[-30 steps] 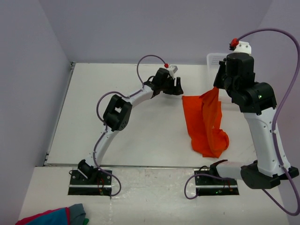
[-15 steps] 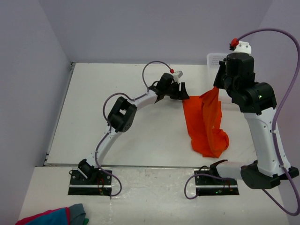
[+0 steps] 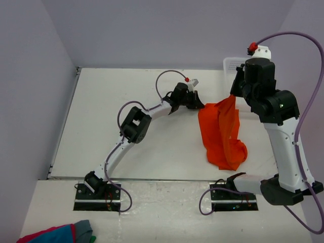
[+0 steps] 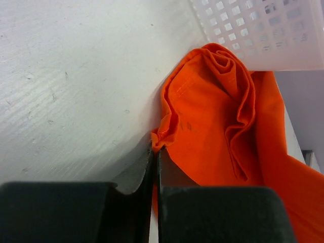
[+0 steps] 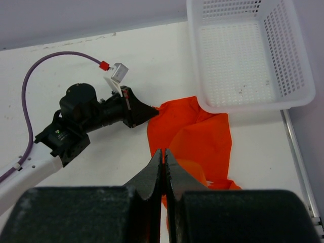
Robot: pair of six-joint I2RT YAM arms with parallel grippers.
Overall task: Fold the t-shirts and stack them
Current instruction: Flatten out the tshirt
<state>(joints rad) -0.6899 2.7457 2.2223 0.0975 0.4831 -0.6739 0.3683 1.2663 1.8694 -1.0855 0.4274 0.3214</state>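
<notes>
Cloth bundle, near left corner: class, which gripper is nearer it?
Left. The left gripper pinches an edge of the orange t-shirt mid-table, well beyond the cloth bundle; the right gripper holds that shirt's top farther right.

No text, label, brand or number is readable in any view. The orange t-shirt [image 3: 221, 132] is plain, and a small green mark [image 5: 59, 133] on the left arm [image 5: 30, 163] is too small to read.

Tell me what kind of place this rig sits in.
Probably a lab test cell, not a home: a white table boxed in by plain wall panels, left arm and right arm mounted at its near edge, plus an orange t-shirt and white mesh basket.
</notes>
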